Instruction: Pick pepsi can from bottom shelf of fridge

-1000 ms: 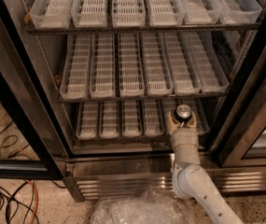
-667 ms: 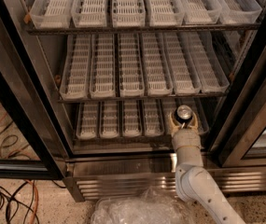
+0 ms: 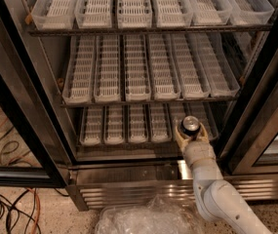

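Camera view, looking down into the open fridge (image 3: 129, 175) from the front. Three rows of white slotted trays are visible, and the bottom shelf (image 3: 129, 125) is the lowest and shortest row, just above the stainless base and its slatted grille (image 3: 138, 193). The pepsi can (image 3: 191, 123) stands upright at the front edge of that shelf, right of centre, with its silver top and pull tab facing up. It is the only drink I can see on any shelf. The white arm (image 3: 219, 191) rises from the lower right corner, crosses the grille and ends at the pincer (image 3: 191, 130), which sits level with the can at the shelf's front lip. Its pale fingers (image 3: 179, 135) flank the can on both sides with no visible gap, so I read the pincer as clenched on the can. I cannot tell whether the can's base rests on the tray or is already clear of it. Judgement: reach and grasp look done, and extraction is the step in hand. The next move calls for a small lift to clear the tray lip, then a straight pull out toward the room, staying below the middle shelf (image 3: 148, 69) and clear of the right door frame (image 3: 255, 106). A crumpled plastic bag (image 3: 143, 218) lies on the floor below the grille, and loose cables (image 3: 2, 213) lie at far left.
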Controlling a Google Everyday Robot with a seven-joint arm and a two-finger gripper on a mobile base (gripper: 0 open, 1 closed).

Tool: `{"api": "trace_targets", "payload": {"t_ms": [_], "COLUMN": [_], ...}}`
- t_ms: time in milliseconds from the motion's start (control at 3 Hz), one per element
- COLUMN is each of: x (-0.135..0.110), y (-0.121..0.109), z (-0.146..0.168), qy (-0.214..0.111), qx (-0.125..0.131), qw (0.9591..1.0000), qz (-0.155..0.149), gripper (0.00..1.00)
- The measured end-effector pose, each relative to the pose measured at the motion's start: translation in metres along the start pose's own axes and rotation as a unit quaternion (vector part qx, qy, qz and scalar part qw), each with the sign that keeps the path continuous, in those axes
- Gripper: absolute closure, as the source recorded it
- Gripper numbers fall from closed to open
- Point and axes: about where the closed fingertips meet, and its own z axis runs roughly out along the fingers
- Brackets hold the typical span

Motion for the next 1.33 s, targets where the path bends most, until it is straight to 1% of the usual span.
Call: {"api": "trace_targets", "payload": {"t_ms": [333,667,1000,1333], "x": [-0.004,-0.007,-0.018,-0.017], "y": [0.005,0.004,0.018,0.018], "z": [-0.017,-0.03,-0.036,-0.036], "qy": [0.033,0.072,0.07,0.07], "qx": [-0.052,-0.108,-0.145,-0.145], "qw": [0.9981,0.9915,0.987,0.9869], "qz": [0.005,0.01,0.002,0.004], "gripper": [1.0,1.0,1.0,1.0]}}
